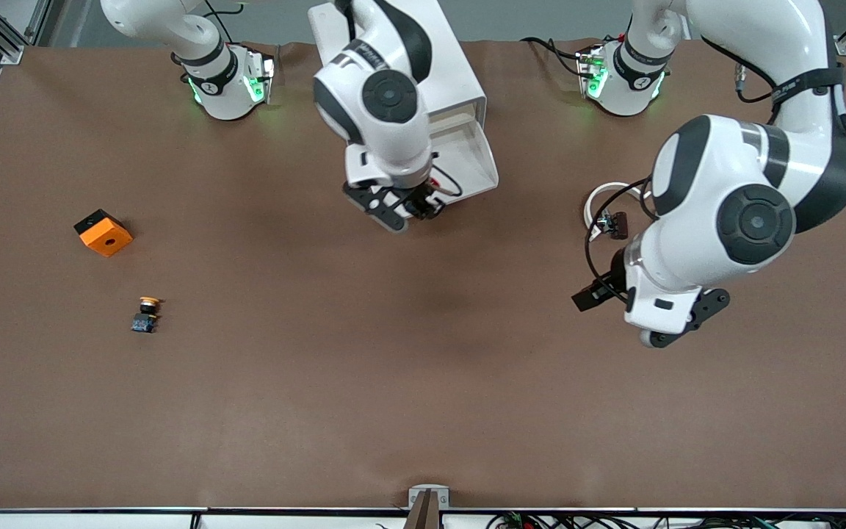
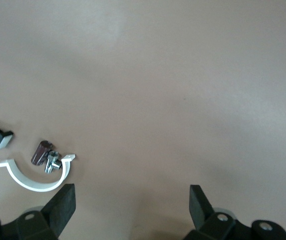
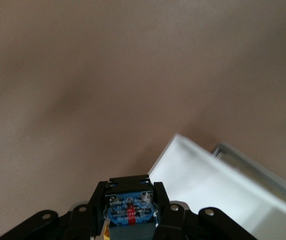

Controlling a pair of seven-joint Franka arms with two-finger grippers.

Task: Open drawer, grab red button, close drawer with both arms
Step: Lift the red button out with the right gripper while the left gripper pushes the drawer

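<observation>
Even overhead light; soft shadows; right wrist view blurred.

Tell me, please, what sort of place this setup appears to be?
Probably a robotics lab bench: two Franka arms bolted to a brown-covered table, aluminium framing at its corners, and small test parts like the orange cube and white cabinet.

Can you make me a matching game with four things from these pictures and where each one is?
Things:
1. button
2. drawer
3. orange cube
4. left claw

Places or states:
A. pulled out of the white cabinet, open
B. lying on the table toward the right arm's end, one side black
C. open, over bare table beside a white curved clip
D. pinched in the right claw, by the drawer

Pairs: 1-D, 2-A, 3-B, 4-C
</observation>
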